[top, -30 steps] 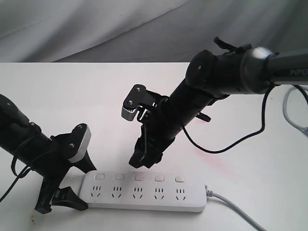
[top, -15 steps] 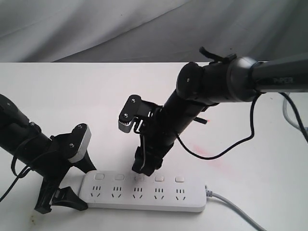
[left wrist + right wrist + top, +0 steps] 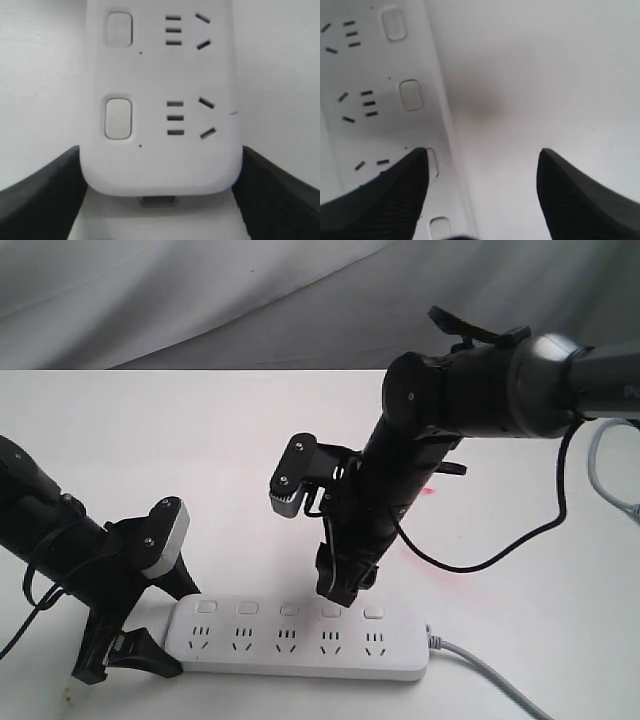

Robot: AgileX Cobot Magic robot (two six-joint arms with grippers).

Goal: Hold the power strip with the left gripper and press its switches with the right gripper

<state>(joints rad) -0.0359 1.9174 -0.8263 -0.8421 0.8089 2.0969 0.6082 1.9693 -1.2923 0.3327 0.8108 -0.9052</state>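
The white power strip (image 3: 300, 640) lies along the table's front edge, its five switches (image 3: 289, 609) in a row above the sockets. My left gripper (image 3: 175, 630) straddles the strip's left end. In the left wrist view both black fingers (image 3: 40, 195) press the sides of the power strip (image 3: 160, 150). My right gripper (image 3: 340, 590) points down just above the fourth switch (image 3: 330, 611). The right wrist view shows the right gripper (image 3: 482, 155) open, with one fingertip (image 3: 417, 160) over a switch (image 3: 434, 162) and the other over bare table.
The strip's grey cord (image 3: 490, 670) runs off to the lower right. A separate grey cable loop (image 3: 610, 480) lies at the right edge. The right arm's black cable (image 3: 500, 540) hangs over the table. Grey cloth hangs behind the white table (image 3: 150, 440).
My right gripper dropped onto the third switch, then rose and shifted right to above the fourth. The left gripper and the strip have not moved.
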